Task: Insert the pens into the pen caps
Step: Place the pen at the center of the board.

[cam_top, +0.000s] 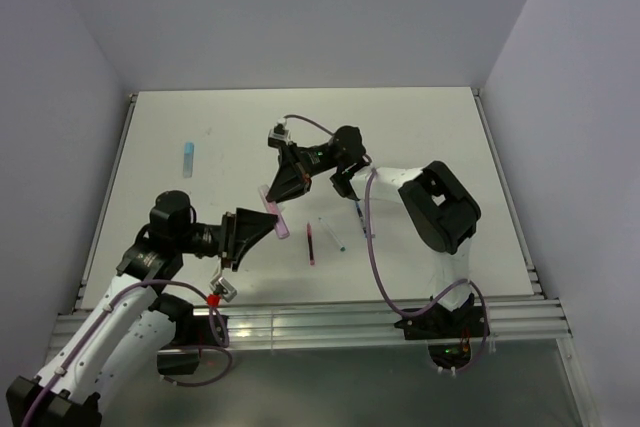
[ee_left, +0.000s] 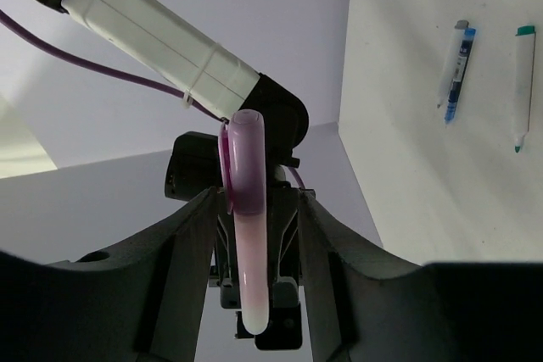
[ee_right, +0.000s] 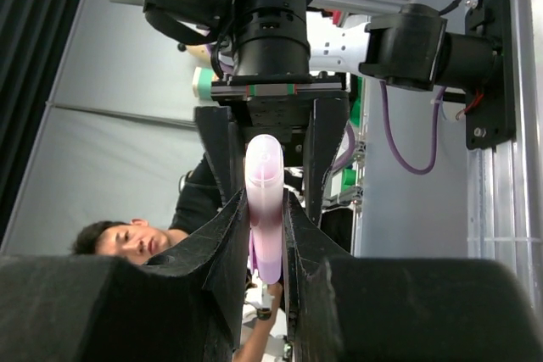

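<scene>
Feed from overhead showed me both arms meeting above the middle of the table. The left gripper and the right gripper were nose to nose on a pink pen held between them. Near them on the table lay a red pen, a white pen with a green tip and a dark blue pen close under the right arm. A light blue cap lay well apart, toward the far left.

On the left wrist camera I saw the pink pen running lengthwise between the left fingers, its far part a deeper pink with a purple clip. The fingers stood a little wider than the pen, with a gap showing on one side, so I read them as released. The dark blue pen and the white pen with a green tip lay side by side on the table beyond.

On the right wrist camera the right fingers were clenched tight against both sides of the pink pen. A person was visible in the background.
</scene>
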You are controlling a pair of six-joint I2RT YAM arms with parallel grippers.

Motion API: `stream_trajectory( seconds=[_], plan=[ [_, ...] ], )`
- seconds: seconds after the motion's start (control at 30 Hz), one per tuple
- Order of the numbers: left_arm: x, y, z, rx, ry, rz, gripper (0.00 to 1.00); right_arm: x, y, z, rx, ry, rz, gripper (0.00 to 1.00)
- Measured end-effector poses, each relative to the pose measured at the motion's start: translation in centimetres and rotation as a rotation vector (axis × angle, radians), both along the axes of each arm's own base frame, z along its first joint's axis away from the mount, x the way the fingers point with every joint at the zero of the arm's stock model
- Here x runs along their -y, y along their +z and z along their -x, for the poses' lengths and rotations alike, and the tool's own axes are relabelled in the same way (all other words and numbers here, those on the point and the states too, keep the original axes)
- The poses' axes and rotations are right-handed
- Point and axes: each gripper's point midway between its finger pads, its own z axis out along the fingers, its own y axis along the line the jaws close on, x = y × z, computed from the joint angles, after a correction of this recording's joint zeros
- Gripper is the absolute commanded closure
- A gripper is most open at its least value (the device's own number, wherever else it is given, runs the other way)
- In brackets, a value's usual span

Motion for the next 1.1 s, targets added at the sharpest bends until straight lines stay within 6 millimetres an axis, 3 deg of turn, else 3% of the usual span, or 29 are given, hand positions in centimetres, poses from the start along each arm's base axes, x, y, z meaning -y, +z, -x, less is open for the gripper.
stream_trajectory(
  seconds=[0.17,0.33,0.47,0.5,0.57,0.6,0.83,0.93,1.0,1.03,1.07,1.1],
  plan=[
    [0.2,0.2,-0.1,0.018,0.003,-0.002,0.71,0.1,0.2,0.2,0.012,0.004,-0.013,1.0],
    [0.4,0.4,-0.2,0.023,0.001,-0.003,0.72,0.1,0.3,0.3,0.019,0.005,-0.019,1.0],
    [0.5,0.1,-0.2,0.011,-0.004,-0.008,0.82,0.2,-0.1,0.4,0.011,0.003,-0.014,1.0],
    [0.6,0.0,-0.2,0.008,-0.005,-0.009,0.8,0.2,-0.1,0.4,0.009,0.002,-0.013,1.0],
    [0.6,0.0,-0.3,0.005,-0.006,-0.01,0.65,0.2,-0.2,0.4,0.008,0.001,-0.013,1.0],
    [0.6,0.0,-0.3,0.009,-0.006,-0.008,0.63,0.2,-0.2,0.4,0.008,0.001,-0.013,1.0],
    [0.4,0.4,-1.2,0.042,0.039,-0.01,0.69,-0.1,-0.4,1.3,-0.003,0.022,-0.005,1.0],
    [0.4,0.1,-1.3,0.03,0.049,-0.019,0.81,-0.1,-0.4,1.3,-0.002,0.023,-0.006,1.0],
    [0.3,-0.1,-1.3,0.021,0.051,-0.022,0.99,-0.1,-0.4,1.4,0.005,0.024,-0.011,1.0],
    [0.3,-0.2,-1.3,0.016,0.05,-0.024,1.0,-0.1,-0.4,1.4,0.008,0.024,-0.013,0.96],
    [0.3,-0.2,-1.3,0.016,0.05,-0.024,1.0,-0.1,-0.4,1.4,0.011,0.024,-0.015,0.85],
    [0.3,-0.2,-1.3,0.015,0.05,-0.024,1.0,-0.1,-0.4,1.4,0.011,0.025,-0.015,0.66]
  ],
)
